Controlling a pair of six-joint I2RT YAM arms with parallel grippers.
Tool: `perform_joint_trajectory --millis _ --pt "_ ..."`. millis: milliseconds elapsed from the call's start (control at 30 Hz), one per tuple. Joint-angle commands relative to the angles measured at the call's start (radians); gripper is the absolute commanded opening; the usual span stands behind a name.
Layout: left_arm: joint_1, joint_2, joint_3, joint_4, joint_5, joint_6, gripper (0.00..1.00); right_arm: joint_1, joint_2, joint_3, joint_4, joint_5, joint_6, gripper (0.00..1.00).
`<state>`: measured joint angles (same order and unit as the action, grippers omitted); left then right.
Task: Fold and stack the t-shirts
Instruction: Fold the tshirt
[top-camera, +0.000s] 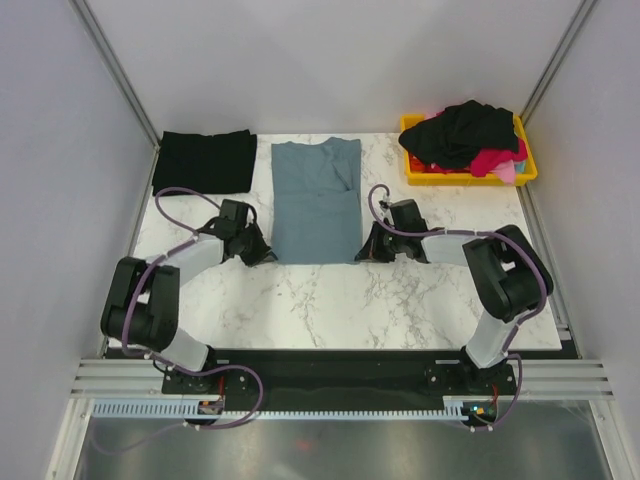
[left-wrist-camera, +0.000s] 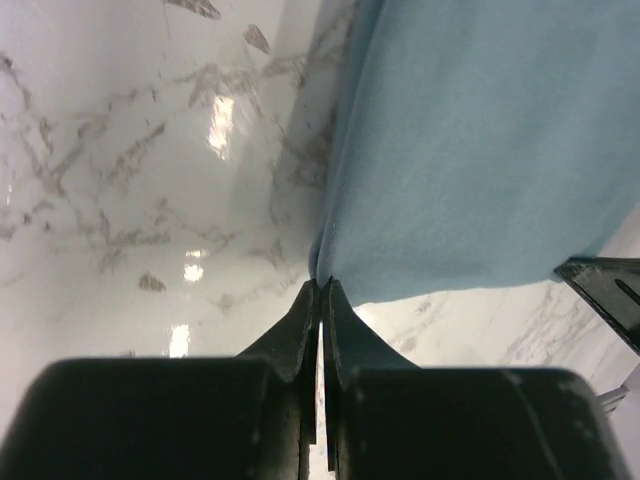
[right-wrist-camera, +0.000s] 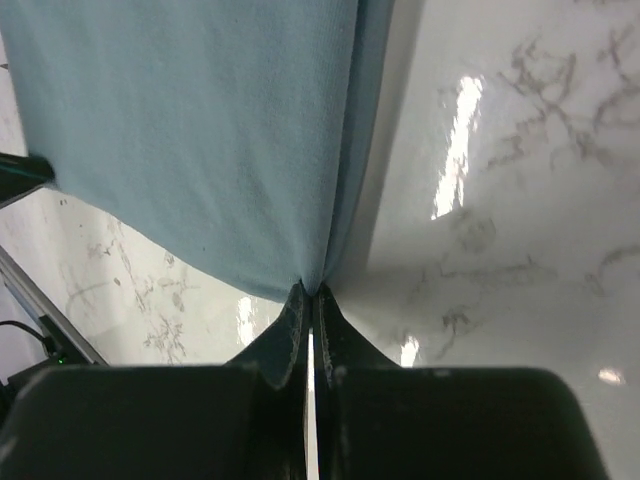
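Note:
A slate blue-grey t-shirt (top-camera: 315, 200) lies flat on the marble table, folded lengthwise into a long strip. My left gripper (top-camera: 262, 254) is shut on its near left corner; in the left wrist view the fingertips pinch the blue cloth (left-wrist-camera: 480, 150) at its corner (left-wrist-camera: 322, 282). My right gripper (top-camera: 366, 250) is shut on the near right corner, and the right wrist view shows the fabric (right-wrist-camera: 200, 130) bunched between the tips (right-wrist-camera: 311, 292). A folded black t-shirt (top-camera: 205, 160) lies at the back left. More black and pink-red shirts (top-camera: 468, 135) are heaped in the bin.
A yellow plastic bin (top-camera: 524, 170) stands at the back right corner of the table (top-camera: 330, 305). Grey walls close in the left, right and back sides. Purple cables loop from both arms over the table near the shirt's near edge.

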<state>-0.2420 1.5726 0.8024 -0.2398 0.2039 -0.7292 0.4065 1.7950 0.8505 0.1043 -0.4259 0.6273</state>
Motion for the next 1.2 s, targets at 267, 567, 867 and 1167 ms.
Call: perform_joint_trajectory --millis 267,567,867,1167 --pt "-0.158 -0.479 -0.072 -0.288 -0.078 -0.061 0.02 0.008 -0.431 -0.143 -0.299 0.033 -0.037 0.0" --pt "-0.255 -0.74 0.027 -0.625 -0.133 -0.142 0.02 0.028 -0.79 -0.121 -0.54 0.039 0.011 0.0" --pt "-0.24 -0.527 0.322 -0.694 -0.228 -0.032 0.02 0.026 -0.579 0.232 -0.641 0.173 -0.084 0.0" --pt "-0.128 -0.26 0.549 -0.693 -0.221 0.062 0.02 0.02 -0.252 0.513 -0.65 0.2 -0.159 0.0"
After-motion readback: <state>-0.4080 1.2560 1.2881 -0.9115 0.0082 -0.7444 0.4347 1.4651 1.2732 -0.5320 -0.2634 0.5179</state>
